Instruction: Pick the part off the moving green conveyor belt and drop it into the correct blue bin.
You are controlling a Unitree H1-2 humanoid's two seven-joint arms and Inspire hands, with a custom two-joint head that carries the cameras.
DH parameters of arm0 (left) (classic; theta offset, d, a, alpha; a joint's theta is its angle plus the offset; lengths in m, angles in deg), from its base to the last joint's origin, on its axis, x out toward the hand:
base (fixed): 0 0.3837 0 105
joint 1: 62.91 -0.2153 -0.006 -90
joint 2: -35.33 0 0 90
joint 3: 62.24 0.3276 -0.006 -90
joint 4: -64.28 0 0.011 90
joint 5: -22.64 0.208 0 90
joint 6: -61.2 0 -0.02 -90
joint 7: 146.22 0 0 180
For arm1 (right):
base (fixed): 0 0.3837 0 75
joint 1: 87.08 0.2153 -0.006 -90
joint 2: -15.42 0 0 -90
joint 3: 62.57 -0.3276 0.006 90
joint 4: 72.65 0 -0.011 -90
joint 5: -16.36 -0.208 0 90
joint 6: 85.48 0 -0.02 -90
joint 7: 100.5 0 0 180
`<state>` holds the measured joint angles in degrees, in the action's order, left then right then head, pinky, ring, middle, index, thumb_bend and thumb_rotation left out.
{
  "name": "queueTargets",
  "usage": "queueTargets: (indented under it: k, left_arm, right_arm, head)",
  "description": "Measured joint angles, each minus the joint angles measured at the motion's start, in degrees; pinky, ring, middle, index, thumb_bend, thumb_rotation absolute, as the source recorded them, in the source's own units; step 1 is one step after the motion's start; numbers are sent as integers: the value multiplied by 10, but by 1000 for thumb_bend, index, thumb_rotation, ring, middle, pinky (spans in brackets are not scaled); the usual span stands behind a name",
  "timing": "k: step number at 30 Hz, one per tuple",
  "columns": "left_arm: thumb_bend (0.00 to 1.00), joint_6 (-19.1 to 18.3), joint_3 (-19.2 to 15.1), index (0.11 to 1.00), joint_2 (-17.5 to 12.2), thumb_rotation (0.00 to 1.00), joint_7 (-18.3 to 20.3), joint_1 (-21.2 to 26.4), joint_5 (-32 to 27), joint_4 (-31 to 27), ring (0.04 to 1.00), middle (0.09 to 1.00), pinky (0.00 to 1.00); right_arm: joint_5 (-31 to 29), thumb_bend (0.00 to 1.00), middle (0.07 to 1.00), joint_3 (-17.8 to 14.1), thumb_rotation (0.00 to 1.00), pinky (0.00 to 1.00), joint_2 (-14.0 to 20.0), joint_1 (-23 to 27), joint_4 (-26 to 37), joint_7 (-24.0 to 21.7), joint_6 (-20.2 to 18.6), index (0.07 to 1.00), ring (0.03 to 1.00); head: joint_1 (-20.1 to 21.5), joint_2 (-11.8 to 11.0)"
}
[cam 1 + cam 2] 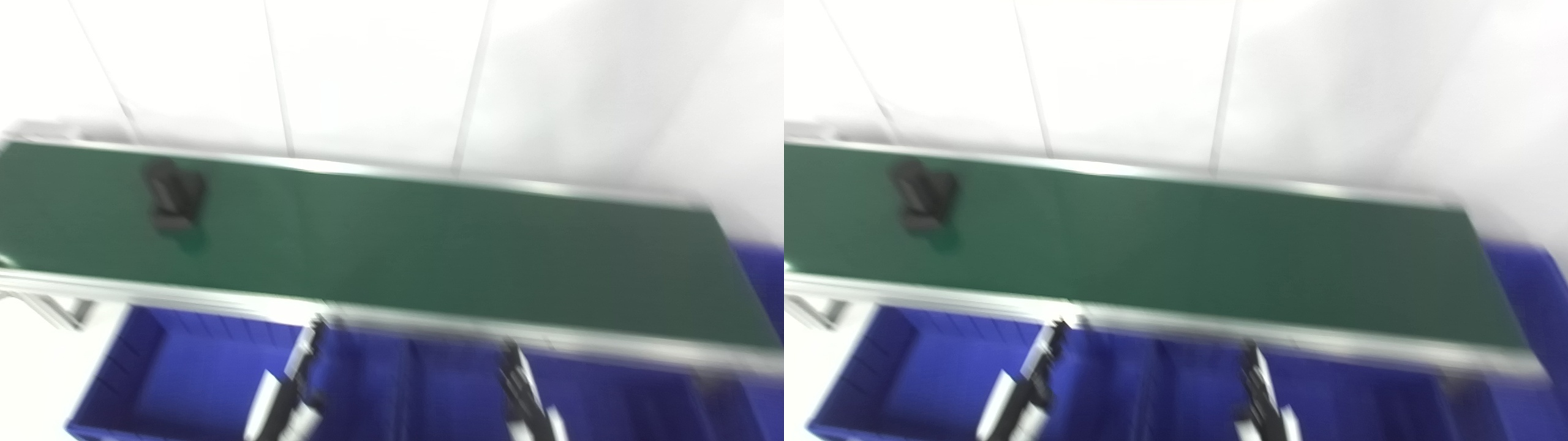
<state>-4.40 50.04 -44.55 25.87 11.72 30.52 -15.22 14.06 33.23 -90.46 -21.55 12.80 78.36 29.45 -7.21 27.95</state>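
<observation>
Blurred dark blocky part [174, 195] rides green conveyor belt [429, 245] far from both low robot hands — left robot hand [288, 398], right robot hand [527, 398], grip state unreadable — mistimed reach risks missing it.

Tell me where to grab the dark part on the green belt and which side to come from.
The dark part lies on the conveyor belt near its left end, too blurred for detail. It looks blocky, with its long axis running across the belt. Likely best: the left hand comes from above, fingers closing across its narrower middle.
</observation>
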Motion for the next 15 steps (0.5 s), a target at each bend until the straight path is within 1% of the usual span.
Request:
queueTargets:
  k: [1, 2, 4, 5, 6, 7, 8, 10, 11, 12, 14, 15]
  left_arm:
    - [644, 0, 5, 960, 0, 1000, -6, 2, 4, 3, 968, 981, 923]
    - [632, 0, 10, 955, 0, 1000, -14, 4, 8, 5, 966, 977, 921]
    - [610, 0, 20, 949, 0, 1000, -28, 7, 14, 8, 959, 970, 919]
    - [603, 0, 23, 947, 0, 1000, -34, 9, 14, 11, 958, 968, 918]
    - [609, 0, 27, 945, -1, 996, -40, 11, 14, 13, 957, 966, 915]
    - [613, 0, 35, 945, -2, 993, -50, 14, 15, 18, 956, 965, 914]
    - [612, 0, 42, 940, -5, 973, -59, 18, 16, 22, 952, 960, 906]
    - [627, 0, 52, 936, -11, 959, -73, 22, 16, 24, 946, 957, 891]
    - [632, 0, 56, 935, -13, 959, -78, 24, 16, 24, 945, 956, 889]
    - [632, 0, 61, 932, -15, 954, -84, 26, 16, 26, 943, 954, 885]
    - [631, 0, 70, 931, -19, 950, -95, 30, 15, 30, 942, 954, 883]
    - [603, 0, 73, 930, -20, 925, -98, 31, 13, 32, 945, 955, 885]
  right_arm:
    - [-11, 645, 1000, -8, 979, 1000, -1, 0, -1, -9, 0, 1000, 1000]
    - [-18, 632, 1000, -16, 992, 1000, -3, 0, -3, -20, 0, 1000, 1000]
    - [-24, 611, 1000, -25, 998, 1000, -6, 1, -11, -40, 0, 1000, 1000]
    - [-27, 605, 1000, -30, 1000, 1000, -9, 1, -15, -50, 0, 1000, 1000]
    - [-29, 591, 1000, -35, 1000, 1000, -12, 1, -16, -59, 0, 1000, 1000]
    - [-32, 584, 1000, -42, 1000, 1000, -16, 2, -17, -69, 0, 1000, 1000]
    - [-33, 586, 1000, -49, 1000, 1000, -21, 3, -19, -78, 0, 1000, 1000]
    - [-33, 585, 1000, -60, 1000, 1000, -28, 8, -24, -87, 0, 1000, 1000]
    - [-33, 585, 1000, -65, 1000, 1000, -30, 11, -28, -94, 0, 1000, 1000]
    - [-32, 556, 1000, -70, 1000, 1000, -31, 13, -32, -100, 0, 1000, 1000]
    - [-32, 554, 1000, -77, 1000, 1000, -33, 16, -33, -117, 0, 1000, 1000]
    - [-32, 538, 1000, -81, 1000, 1000, -35, 17, -33, -123, 0, 1000, 1000]
  head:
    - [-16, -10]
    - [-22, -14]
    - [-23, -15]
    - [-30, -24]
    - [-30, -24]
    - [-32, -29]
    - [-33, -29]
    - [-34, -39]
    - [-34, -40]
    - [-33, -41]
    - [-34, -44]
    - [-34, -48]
